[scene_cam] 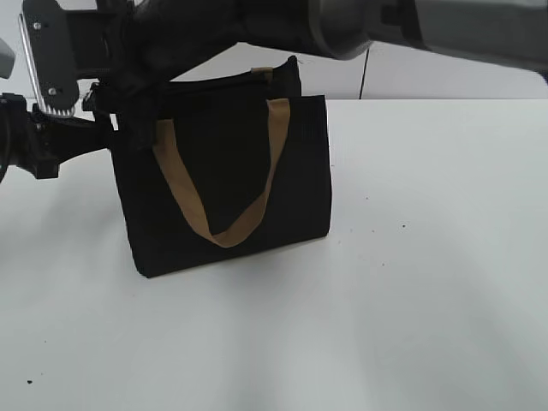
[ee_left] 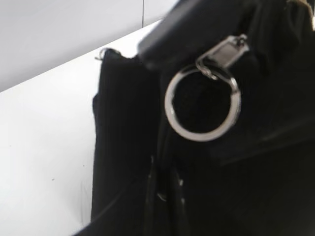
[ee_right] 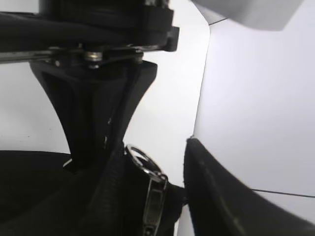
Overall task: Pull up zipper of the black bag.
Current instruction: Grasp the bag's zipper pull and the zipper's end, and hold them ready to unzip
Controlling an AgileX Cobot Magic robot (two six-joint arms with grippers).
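Risk: right claw (ee_right: 123, 147), state unclear beside the zipper (ee_right: 150, 196) ring, could tip the black bag (scene_cam: 231, 171); left claw shut.

**No readable text anywhere**

Scanning all three views: no lettering, brand, number or sign shows on the black bag (scene_cam: 227, 188), and none on the arm housings above it. Nothing legible beside either gripper's jaws.

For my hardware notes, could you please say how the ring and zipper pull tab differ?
The ring is a round, thin, open loop; the pull tab is a small, flat, solid rectangle. The ring hangs below the pull tab and is larger. Both are silvery metal and linked.
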